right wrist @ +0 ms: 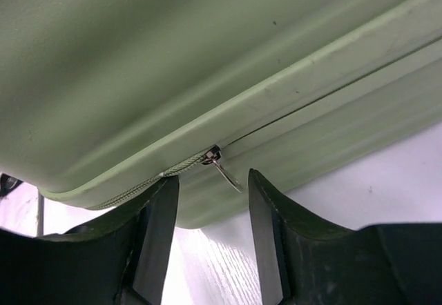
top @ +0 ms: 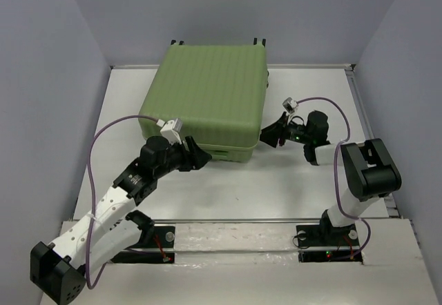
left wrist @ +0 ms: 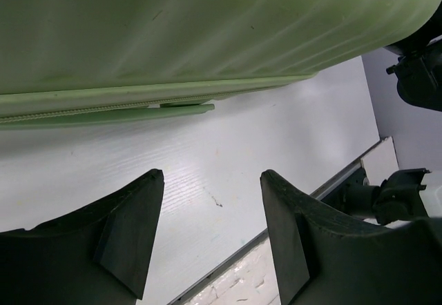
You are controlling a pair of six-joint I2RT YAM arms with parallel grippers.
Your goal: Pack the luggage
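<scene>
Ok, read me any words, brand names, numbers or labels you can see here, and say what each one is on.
No text can be read in any view.
The light-green suitcase shows only its bare ribbed shell, with no brand or tag visible.
The metal zipper pull has no legible marking.

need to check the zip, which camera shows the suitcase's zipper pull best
The right wrist view: the metal zipper pull hangs from the seam of the luggage, just beyond the open fingers of the right gripper. The left wrist view shows only zipper seam, no pull; in the top view it is too small to see.
</scene>
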